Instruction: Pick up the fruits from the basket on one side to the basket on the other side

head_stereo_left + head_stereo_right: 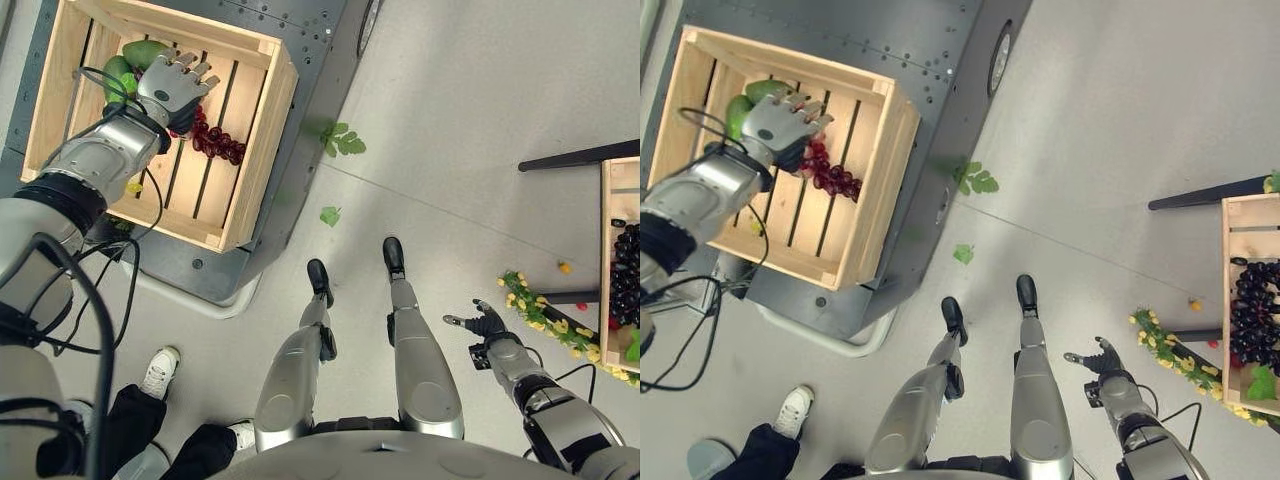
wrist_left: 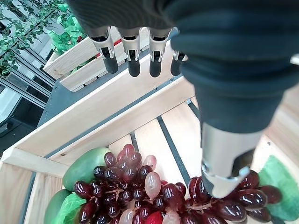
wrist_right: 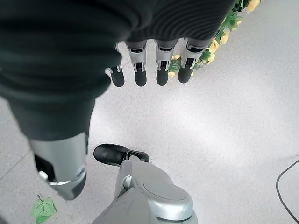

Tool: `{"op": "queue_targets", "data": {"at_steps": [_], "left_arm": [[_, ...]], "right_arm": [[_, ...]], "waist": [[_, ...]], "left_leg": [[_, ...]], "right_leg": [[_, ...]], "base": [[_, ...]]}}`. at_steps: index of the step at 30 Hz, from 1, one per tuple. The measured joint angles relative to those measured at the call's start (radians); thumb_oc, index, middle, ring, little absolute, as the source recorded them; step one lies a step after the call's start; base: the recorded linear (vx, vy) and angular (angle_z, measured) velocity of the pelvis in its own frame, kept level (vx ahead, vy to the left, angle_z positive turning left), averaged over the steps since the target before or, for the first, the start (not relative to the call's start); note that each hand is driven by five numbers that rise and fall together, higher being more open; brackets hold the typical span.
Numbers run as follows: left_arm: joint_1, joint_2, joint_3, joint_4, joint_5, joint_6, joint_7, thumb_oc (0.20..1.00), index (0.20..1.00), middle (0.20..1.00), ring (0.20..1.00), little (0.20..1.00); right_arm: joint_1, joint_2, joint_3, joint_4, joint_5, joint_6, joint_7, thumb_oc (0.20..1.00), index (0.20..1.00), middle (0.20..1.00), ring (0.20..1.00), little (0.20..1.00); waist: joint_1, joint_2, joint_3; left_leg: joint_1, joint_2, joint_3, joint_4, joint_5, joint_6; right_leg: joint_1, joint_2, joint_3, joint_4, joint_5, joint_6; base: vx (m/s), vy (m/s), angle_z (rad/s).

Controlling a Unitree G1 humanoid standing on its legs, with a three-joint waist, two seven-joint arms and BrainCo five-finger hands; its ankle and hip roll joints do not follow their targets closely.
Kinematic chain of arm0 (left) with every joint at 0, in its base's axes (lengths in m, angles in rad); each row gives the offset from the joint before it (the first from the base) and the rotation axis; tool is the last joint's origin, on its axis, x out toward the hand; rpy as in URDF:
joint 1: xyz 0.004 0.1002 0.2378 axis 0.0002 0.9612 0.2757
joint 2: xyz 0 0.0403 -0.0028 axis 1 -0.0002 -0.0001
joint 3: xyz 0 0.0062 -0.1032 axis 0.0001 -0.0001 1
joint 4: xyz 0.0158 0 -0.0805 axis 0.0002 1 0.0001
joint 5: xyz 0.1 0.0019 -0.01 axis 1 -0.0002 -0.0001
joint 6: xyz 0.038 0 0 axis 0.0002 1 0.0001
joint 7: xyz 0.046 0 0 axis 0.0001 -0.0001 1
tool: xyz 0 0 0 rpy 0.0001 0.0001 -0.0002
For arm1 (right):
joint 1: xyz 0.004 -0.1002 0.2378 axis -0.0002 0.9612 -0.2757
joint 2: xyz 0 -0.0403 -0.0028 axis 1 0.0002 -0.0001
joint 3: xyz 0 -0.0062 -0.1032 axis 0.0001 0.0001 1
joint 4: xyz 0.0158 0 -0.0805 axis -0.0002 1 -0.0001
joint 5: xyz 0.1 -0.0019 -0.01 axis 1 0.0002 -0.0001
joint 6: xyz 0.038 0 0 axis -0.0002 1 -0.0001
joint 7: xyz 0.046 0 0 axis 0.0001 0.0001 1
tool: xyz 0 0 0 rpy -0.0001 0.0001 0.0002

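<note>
A bunch of red grapes [image 1: 218, 143] lies on the slats of the left wooden crate [image 1: 270, 110], beside green mangoes [image 1: 145, 52]. My left hand [image 1: 172, 88] hovers over the bunch with straight fingers [image 2: 133, 58]; its thumb [image 2: 219, 172] points down at the grapes [image 2: 140, 186] and nothing is held. A green mango [image 2: 86, 165] lies just behind the bunch. My right hand [image 1: 487, 323] hangs open low on the right, over the floor, its fingers [image 3: 140, 70] straight. The right crate [image 1: 606, 230] holds dark grapes [image 1: 625, 275].
The left crate stands on a dark grey metal platform [image 1: 310, 30]. Loose green leaves [image 1: 342, 140] lie on the floor between the crates. A yellow flower garland [image 1: 540, 310] trails by the right crate. A person's white shoe [image 1: 160, 372] is at lower left.
</note>
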Motion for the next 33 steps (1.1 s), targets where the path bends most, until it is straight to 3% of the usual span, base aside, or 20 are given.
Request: {"op": "queue_targets", "data": {"at_steps": [6,21,33], "left_arm": [[0.002,0.003,0.001,0.076,0.000,0.007,0.000,1.000,1.000,1.000,1.000,1.000],[0.000,-0.006,0.011,0.121,0.000,0.049,0.010,1.000,1.000,1.000,1.000,1.000],[-0.001,-0.063,0.102,0.084,-0.010,0.068,0.036,1.000,1.000,1.000,1.000,1.000]], "right_arm": [[-0.001,-0.013,0.000,-0.015,0.000,-0.006,-0.012,1.000,1.000,1.000,1.000,1.000],[0.001,-0.025,0.024,-0.095,0.018,-0.025,-0.034,1.000,1.000,1.000,1.000,1.000],[0.002,-0.026,0.039,-0.131,0.027,-0.029,-0.038,1.000,1.000,1.000,1.000,1.000]], "waist": [[0.000,0.018,0.012],[-0.026,0.009,0.035],[-0.035,-0.001,0.042]], "left_leg": [[-0.049,-0.001,0.001,0.000,0.008,0.008],[-0.113,-0.002,0.016,0.000,0.014,0.011],[-0.150,-0.002,0.023,0.000,0.017,0.013]], "right_leg": [[-0.053,0.000,0.002,0.000,0.019,-0.002],[-0.125,0.001,0.011,0.002,0.033,-0.002],[-0.167,0.002,0.021,0.004,0.041,-0.003]], "base": [[0.00,0.011,-0.03],[0.00,0.001,-0.02],[0.00,-0.002,-0.02]]}}
